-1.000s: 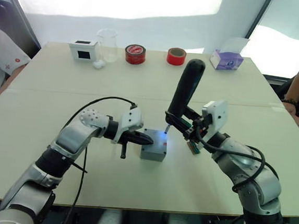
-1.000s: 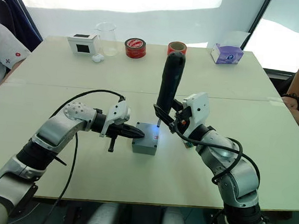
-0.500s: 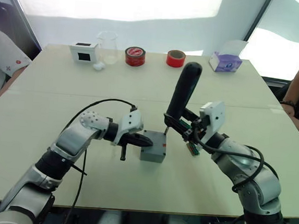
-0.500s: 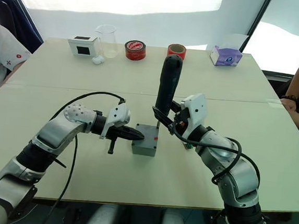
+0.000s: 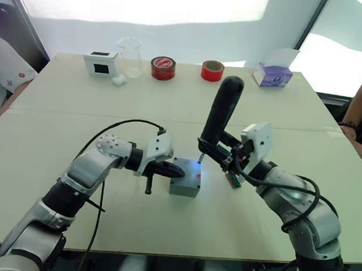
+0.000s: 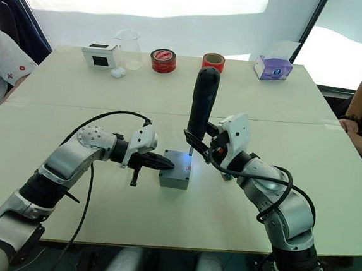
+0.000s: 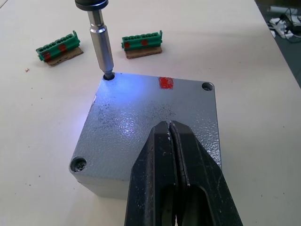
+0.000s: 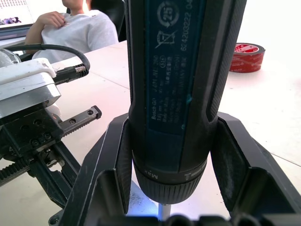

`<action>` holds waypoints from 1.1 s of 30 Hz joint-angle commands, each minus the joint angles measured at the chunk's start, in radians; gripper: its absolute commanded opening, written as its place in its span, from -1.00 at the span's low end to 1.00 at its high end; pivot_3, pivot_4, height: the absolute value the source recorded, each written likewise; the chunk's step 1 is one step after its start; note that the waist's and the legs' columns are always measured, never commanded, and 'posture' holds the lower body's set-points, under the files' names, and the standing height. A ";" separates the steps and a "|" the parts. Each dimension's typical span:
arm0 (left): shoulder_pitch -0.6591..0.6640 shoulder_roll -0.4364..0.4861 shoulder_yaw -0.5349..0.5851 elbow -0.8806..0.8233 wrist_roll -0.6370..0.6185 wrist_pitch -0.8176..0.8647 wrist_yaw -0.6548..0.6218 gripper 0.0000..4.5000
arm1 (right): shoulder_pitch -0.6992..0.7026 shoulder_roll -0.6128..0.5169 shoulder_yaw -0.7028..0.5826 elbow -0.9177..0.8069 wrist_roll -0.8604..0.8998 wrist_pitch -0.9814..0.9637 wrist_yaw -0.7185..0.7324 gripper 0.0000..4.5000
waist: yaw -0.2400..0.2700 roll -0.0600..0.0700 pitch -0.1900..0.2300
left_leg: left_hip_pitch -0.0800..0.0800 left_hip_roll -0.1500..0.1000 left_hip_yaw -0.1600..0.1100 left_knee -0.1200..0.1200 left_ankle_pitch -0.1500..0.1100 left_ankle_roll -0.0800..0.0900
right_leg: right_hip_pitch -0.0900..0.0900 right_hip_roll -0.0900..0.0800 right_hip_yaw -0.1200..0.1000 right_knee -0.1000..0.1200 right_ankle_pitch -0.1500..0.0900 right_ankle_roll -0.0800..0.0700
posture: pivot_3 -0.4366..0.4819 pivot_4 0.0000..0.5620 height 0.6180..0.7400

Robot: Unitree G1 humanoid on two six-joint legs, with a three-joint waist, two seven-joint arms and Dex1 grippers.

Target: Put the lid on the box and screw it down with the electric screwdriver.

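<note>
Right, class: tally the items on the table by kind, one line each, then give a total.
Tape rolls: 2
Green terminal blocks: 2
Glass beaker: 1
White box with black screen: 1
Purple tissue box: 1
Grey box with lid on: 1
Total: 8

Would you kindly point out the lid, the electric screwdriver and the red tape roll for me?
lid (image 7: 155,117), left wrist view, middle of its top face.
electric screwdriver (image 6: 202,106), right eye view, mid-handle.
red tape roll (image 5: 213,69), left eye view, its outer side.
</note>
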 commanded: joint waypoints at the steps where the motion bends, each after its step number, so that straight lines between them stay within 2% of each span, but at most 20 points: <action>1: -0.005 0.005 -0.015 -0.007 0.021 0.000 0.002 -1.00 | 0.054 -0.029 0.083 0.083 -0.018 0.125 0.022 -0.21 | 0.000 0.000 0.000 | 0.000 0.000 0.000 0.000 0.000 0.000 | 0.000 0.000 0.000 0.000 0.000 0.000 | -0.05 -0.47 1.00; 10: -0.024 -0.014 -0.024 0.034 0.029 -0.020 -0.008 -1.00 | -0.056 -0.088 -0.025 -0.003 0.066 0.170 0.056 -0.21 | 0.002 0.001 0.001 | -0.001 0.000 0.000 -0.008 0.000 0.000 | -0.001 -0.001 -0.001 -0.007 0.000 0.000 | -0.05 -0.47 1.00; 14: -0.023 -0.019 -0.017 0.041 0.019 -0.022 -0.015 -1.00 | -0.159 -0.110 -0.148 -0.055 0.198 0.232 0.041 -0.21 | 0.002 0.001 0.001 | -0.005 0.000 0.000 -0.011 0.000 0.000 | -0.004 -0.001 -0.001 -0.013 0.001 0.000 | -0.05 -0.47 1.00; 17: -0.020 -0.043 0.030 0.045 -0.032 -0.002 -0.007 -1.00 | -0.311 -0.120 -0.312 -0.036 0.387 0.300 -0.038 -0.21 | 0.003 0.006 0.006 | -0.021 -0.001 0.000 -0.008 0.002 -0.002 | -0.015 -0.001 -0.001 -0.011 0.003 -0.002 | -0.05 -0.47 1.00; 18: -0.016 -0.045 0.047 0.041 -0.054 0.013 -0.010 -1.00 | -0.366 -0.131 -0.359 -0.014 0.451 0.322 -0.072 -0.21 | 0.002 0.007 0.008 | -0.027 -0.002 0.000 -0.007 0.003 -0.003 | -0.020 -0.001 -0.001 -0.011 0.006 0.001 | -0.05 -0.47 1.00; 22: -0.008 -0.050 0.110 0.039 -0.121 0.058 -0.003 -1.00 | -0.506 -0.168 -0.494 0.111 0.686 0.409 -0.271 -0.21 | 0.003 0.009 0.010 | -0.034 -0.002 -0.001 -0.006 0.007 -0.011 | -0.027 0.001 -0.002 -0.009 0.008 0.005 | -0.05 -0.47 1.00; 24: -0.016 -0.059 0.157 0.029 -0.175 0.099 0.006 -1.00 | -0.537 -0.230 -0.527 0.209 0.822 0.479 -0.379 -0.21 | 0.001 0.009 0.011 | -0.034 -0.001 -0.002 -0.007 0.007 -0.011 | -0.027 0.003 -0.004 -0.010 0.008 0.004 | -0.05 -0.47 1.00; 26: -0.028 -0.049 0.206 -0.005 -0.237 0.155 0.004 -1.00 | -0.525 -0.375 -0.514 0.375 1.031 0.581 -0.482 -0.21 | 0.003 0.008 0.014 | -0.034 -0.001 -0.001 -0.007 0.006 -0.009 | -0.027 0.003 -0.004 -0.010 0.008 0.004 | -0.05 -0.47 1.00; 28: -0.027 -0.016 0.236 -0.064 -0.289 0.204 -0.013 -1.00 | -0.512 -0.499 -0.502 0.476 1.049 0.660 -0.529 -0.21 | 0.003 0.005 0.021 | -0.034 -0.001 -0.002 -0.006 0.005 -0.005 | -0.025 0.001 -0.005 -0.011 0.007 0.003 | -0.05 -0.47 1.00; 30: -0.017 0.025 0.247 -0.127 -0.317 0.233 -0.030 -1.00 | -0.488 -0.609 -0.467 0.564 1.040 0.749 -0.549 -0.21 | 0.001 0.012 0.027 | -0.035 -0.001 0.000 -0.005 0.004 -0.004 | -0.025 0.001 -0.004 -0.012 0.006 0.001 | -0.05 -0.47 1.00; 33: 0.000 0.085 0.242 -0.218 -0.346 0.266 -0.044 -1.00 | -0.448 -0.722 -0.410 0.703 1.034 0.875 -0.543 -0.21 | 0.000 0.015 0.028 | -0.036 -0.001 0.002 -0.003 0.003 -0.003 | -0.025 0.003 -0.004 -0.012 0.008 0.004 | -0.05 -0.47 1.00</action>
